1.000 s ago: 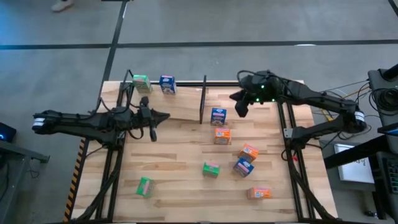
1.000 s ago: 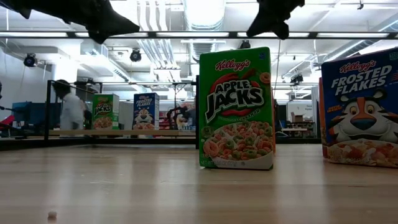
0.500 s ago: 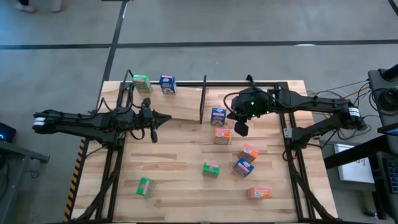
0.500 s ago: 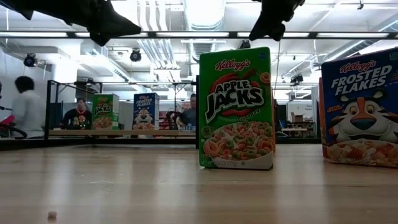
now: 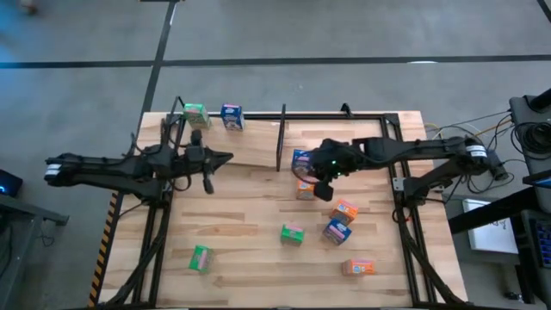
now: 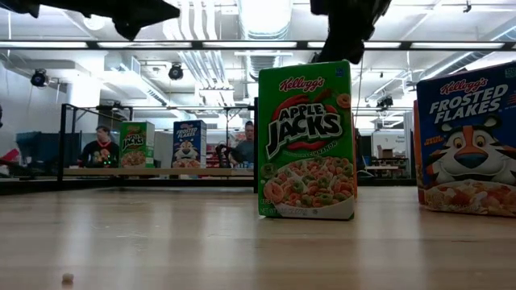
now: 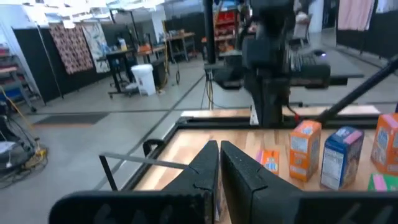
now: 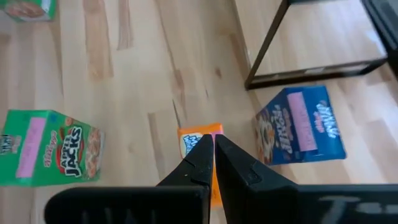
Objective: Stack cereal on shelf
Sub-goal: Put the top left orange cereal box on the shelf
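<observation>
Two boxes on shelf [image 5: 258,129]: green [image 5: 195,113], blue [image 5: 231,115].
Right end effector [image 5: 324,189]: closed, empty, above orange box [image 5: 306,188] mid-table [image 5: 250,232].
Left end effector [image 5: 207,182]: closed, empty, beside shelf.

The table [image 5: 250,224] was pale wood with light and darker plank stripes. The shelf [image 5: 258,146] wore a thin black frame and a black divider rod [image 5: 281,138]. Left of that rod stood a green cereal box [image 5: 195,114] and a blue one [image 5: 231,115]. Just right of it a blue box [image 8: 298,127] showed a pink label, next to an orange box [image 8: 198,142]. A green Apple Jacks box [image 6: 306,138] carried red and black lettering. Both arms were dark.
</observation>
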Motion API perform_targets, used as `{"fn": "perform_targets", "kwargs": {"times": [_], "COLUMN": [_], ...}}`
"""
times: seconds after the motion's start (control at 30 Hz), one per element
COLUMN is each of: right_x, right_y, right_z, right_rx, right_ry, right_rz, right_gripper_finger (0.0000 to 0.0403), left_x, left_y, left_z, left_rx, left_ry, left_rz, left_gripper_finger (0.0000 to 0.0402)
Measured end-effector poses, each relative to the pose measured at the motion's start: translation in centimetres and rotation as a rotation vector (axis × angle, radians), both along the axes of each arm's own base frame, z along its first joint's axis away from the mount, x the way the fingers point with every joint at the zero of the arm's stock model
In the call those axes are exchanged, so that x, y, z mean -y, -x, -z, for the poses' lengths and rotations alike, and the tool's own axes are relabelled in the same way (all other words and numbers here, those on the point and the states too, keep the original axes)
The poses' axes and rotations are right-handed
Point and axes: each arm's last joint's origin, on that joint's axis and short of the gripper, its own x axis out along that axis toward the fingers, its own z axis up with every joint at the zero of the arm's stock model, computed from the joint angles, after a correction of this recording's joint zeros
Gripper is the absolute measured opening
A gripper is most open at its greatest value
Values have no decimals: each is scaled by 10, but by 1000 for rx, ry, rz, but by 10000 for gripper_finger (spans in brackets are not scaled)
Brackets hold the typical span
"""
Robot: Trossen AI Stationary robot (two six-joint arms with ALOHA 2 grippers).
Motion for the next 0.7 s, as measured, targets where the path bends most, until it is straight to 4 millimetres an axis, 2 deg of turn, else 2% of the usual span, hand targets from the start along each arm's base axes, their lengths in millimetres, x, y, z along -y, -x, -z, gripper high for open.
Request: {"fn": "perform_targets", "kwargs": {"times": [0.17, 0.3, 0.53, 0.7], "right_x": [0, 0, -3, -5], "right_y": [-6, -6, -15, -26], "right_z": [9, 15, 25, 23], "right_rx": [-44, -98, -124, -126], "right_ry": [6, 10, -31, -21], "right_rz": [-13, -22, 21, 5], "right_gripper_finger": [11, 41, 166, 259], "left_x": [0, 0, 0, 0], "left_y": [3, 4, 6, 6], "left_z": [10, 9, 7, 3], "left_rx": [-8, 15, 33, 34], "left_ry": [48, 59, 32, -2], "left_rz": [-2, -1, 0, 0], "left_gripper_finger": [0, 0, 0, 0]}}
